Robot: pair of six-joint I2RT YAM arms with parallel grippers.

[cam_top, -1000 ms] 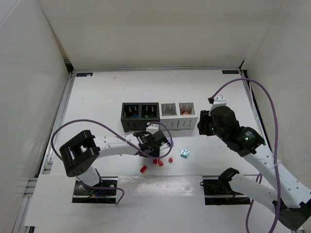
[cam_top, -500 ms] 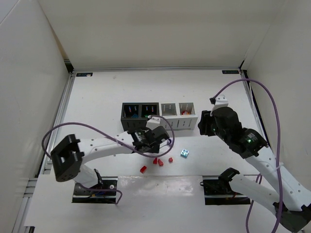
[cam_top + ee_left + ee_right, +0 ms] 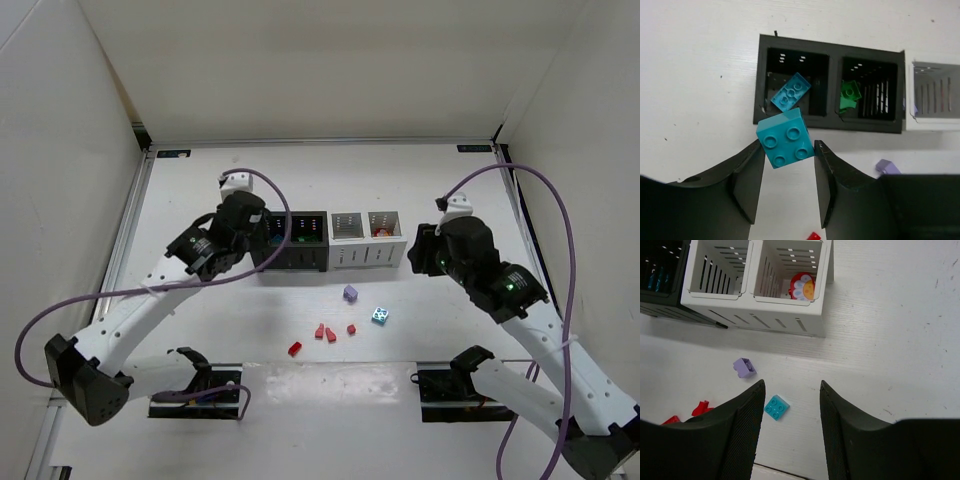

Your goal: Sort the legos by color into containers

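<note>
My left gripper (image 3: 262,232) hovers by the left black bin, shut on a light blue brick (image 3: 786,137) held at its fingertips (image 3: 788,145). The black bins (image 3: 835,122) hold another light blue brick (image 3: 790,92) on the left and a green brick (image 3: 850,94) on the right. My right gripper (image 3: 420,255) is open and empty (image 3: 791,385), above a light blue brick (image 3: 776,406) on the table. A lilac brick (image 3: 350,293) and several red bricks (image 3: 325,333) lie in front of the bins. The right white bin (image 3: 790,320) holds a red brick (image 3: 801,287).
The joined black bins (image 3: 288,262) and white bins (image 3: 368,256) stand in a row mid-table. White walls enclose the table on the left, back and right. Both arm bases sit at the near edge.
My left arm has risen from the table near the red bricks and swung back left to the black bins with the light blue brick. The lilac brick is now uncovered. The right arm barely moved.
</note>
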